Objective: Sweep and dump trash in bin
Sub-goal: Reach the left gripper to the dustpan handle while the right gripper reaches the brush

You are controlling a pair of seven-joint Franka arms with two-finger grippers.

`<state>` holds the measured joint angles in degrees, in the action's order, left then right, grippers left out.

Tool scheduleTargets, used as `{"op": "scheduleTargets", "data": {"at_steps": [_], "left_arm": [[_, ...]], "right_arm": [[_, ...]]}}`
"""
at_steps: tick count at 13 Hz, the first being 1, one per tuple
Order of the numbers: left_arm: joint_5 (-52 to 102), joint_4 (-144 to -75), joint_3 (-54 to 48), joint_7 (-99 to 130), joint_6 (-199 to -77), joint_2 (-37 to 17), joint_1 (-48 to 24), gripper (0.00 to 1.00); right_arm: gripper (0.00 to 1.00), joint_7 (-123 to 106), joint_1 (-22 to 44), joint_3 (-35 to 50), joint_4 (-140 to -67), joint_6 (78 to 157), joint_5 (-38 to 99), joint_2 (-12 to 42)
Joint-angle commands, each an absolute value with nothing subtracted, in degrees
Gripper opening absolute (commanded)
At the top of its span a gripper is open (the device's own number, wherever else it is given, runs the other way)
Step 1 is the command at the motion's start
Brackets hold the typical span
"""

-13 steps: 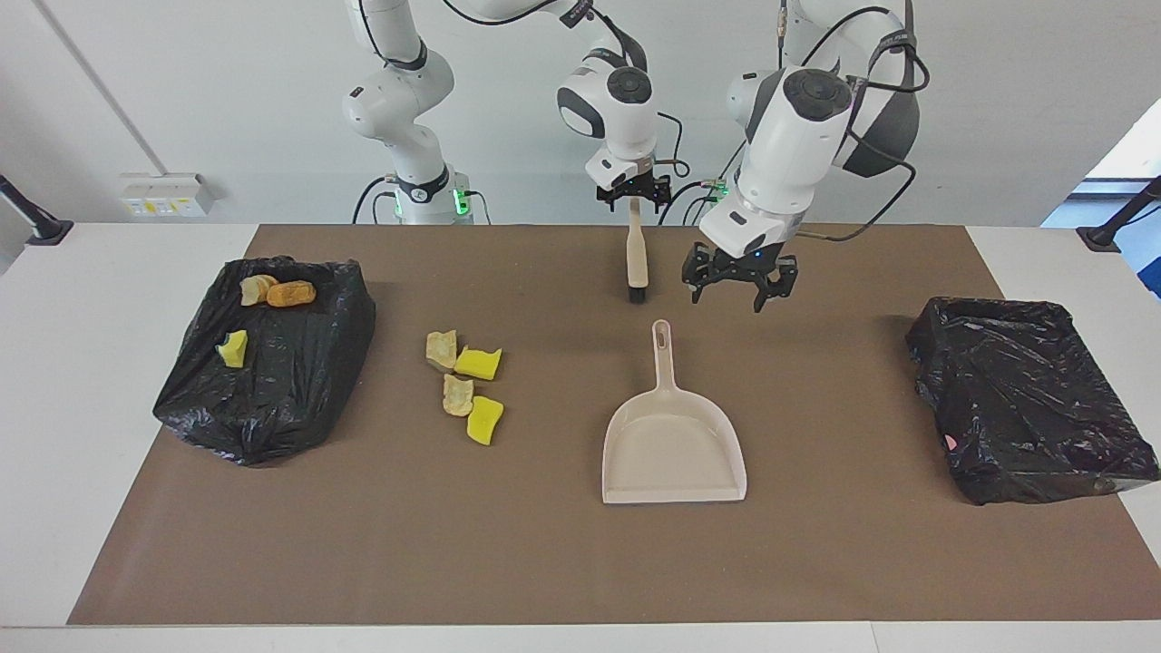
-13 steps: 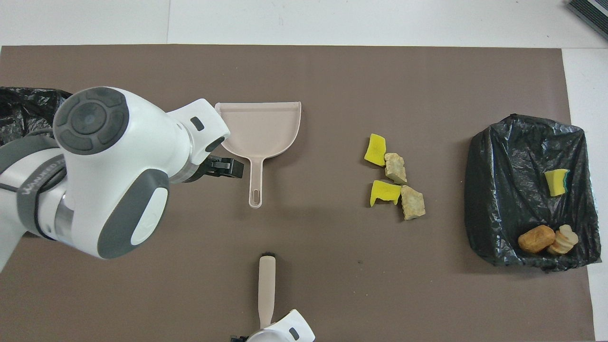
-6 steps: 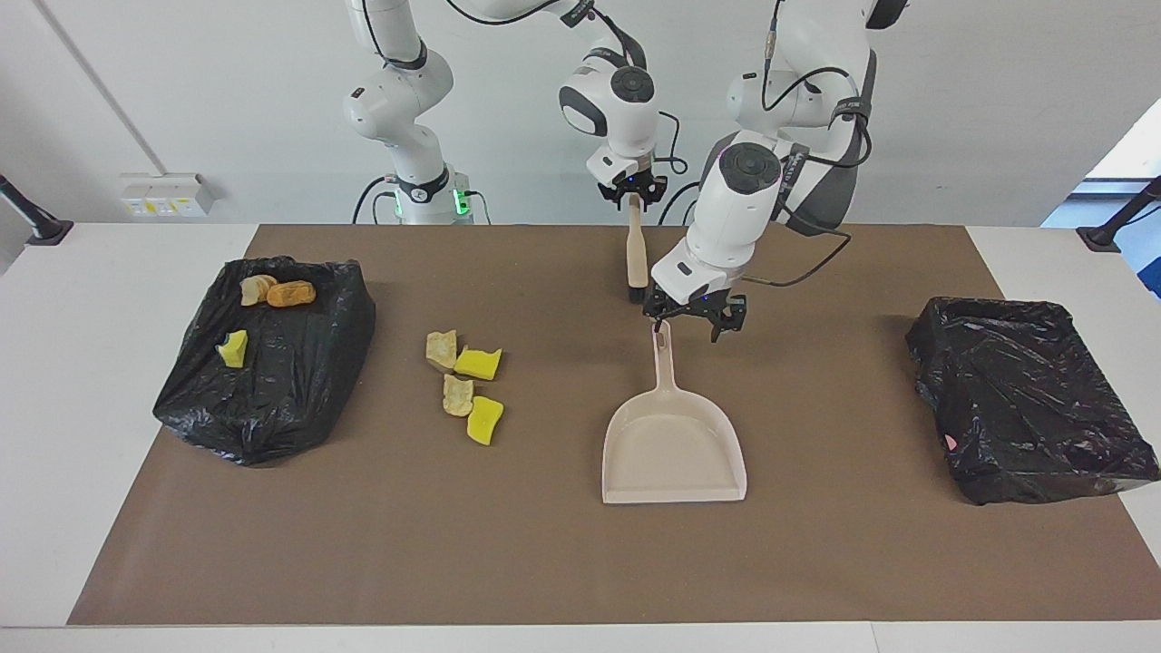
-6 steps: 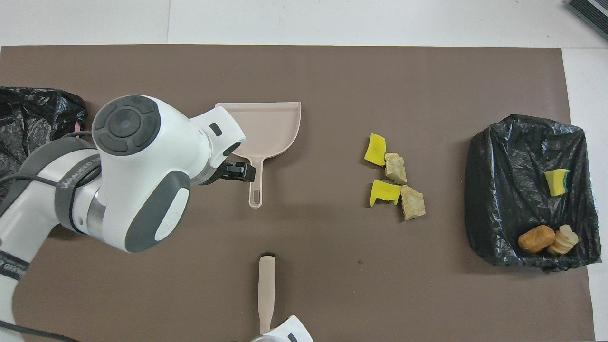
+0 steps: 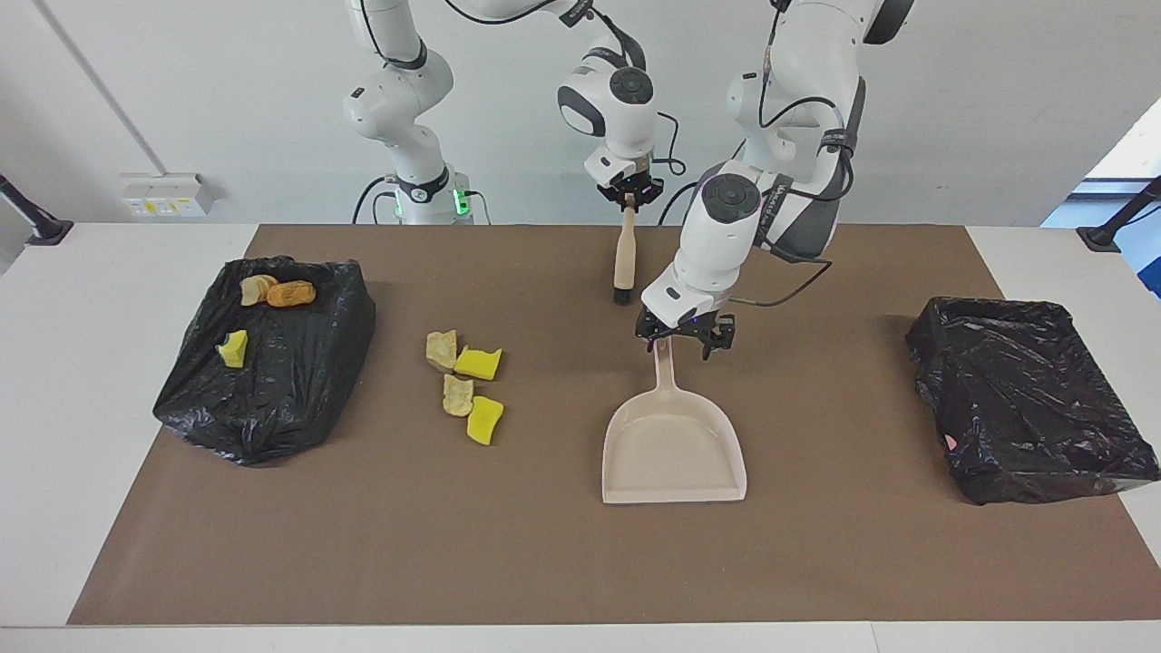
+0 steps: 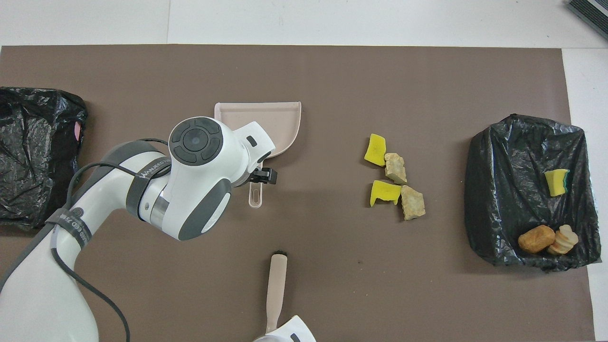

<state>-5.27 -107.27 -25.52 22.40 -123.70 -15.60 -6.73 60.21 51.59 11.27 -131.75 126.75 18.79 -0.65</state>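
Beige brush (image 5: 623, 259) now hangs clamped in my right end effector (image 5: 628, 199); my left end effector (image 5: 676, 334), fingers spread, is still lowering well above the dustpan (image 5: 672, 451) handle, ready to grip.

Before me: seven trash chunks (image 5: 464, 385), two black bin bags (image 5: 1029, 399), one dustpan (image 5: 673, 444), one brush (image 5: 624, 258), one brown mat (image 5: 544, 544).

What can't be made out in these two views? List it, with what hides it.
1. Overhead view: the left arm's wrist covers most of the left pincer and part of the dustpan, so contact with its handle is unreadable there.
2. Overhead view: the bottom edge cuts off the right pincer holding the brush.
3. Both views: the pink speck in the black bin is too small to identify.
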Motion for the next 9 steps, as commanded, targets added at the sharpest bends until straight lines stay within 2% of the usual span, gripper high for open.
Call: {"op": "scheduleTargets", "data": {"at_steps": [1, 4, 7, 9], "left_arm": [[-6.7, -108.7, -25.4, 24.1, -126.6, -16.0, -7.0, 1.0], [-6.7, -109.2, -25.6, 24.0, -126.6, -16.1, -7.1, 1.0], [-6.6, -111.8, -27.2, 24.0, -128.0, -15.4, -6.9, 1.0], [-6.6, -112.3, -27.9, 23.9, -126.7, -15.0, -7.0, 1.0]], "right_arm": [[0.0, 56.7, 46.6, 11.3, -132.0, 117.7, 18.3, -9.0], [0.0, 49.8, 38.6, 11.3, -131.8, 105.9, 18.3, -16.2], [0.0, 47.0, 31.7, 11.2, -128.3, 95.7, 11.8, -17.3], [0.0, 38.9, 23.5, 11.3, -126.5, 91.9, 8.5, -17.0]]}}
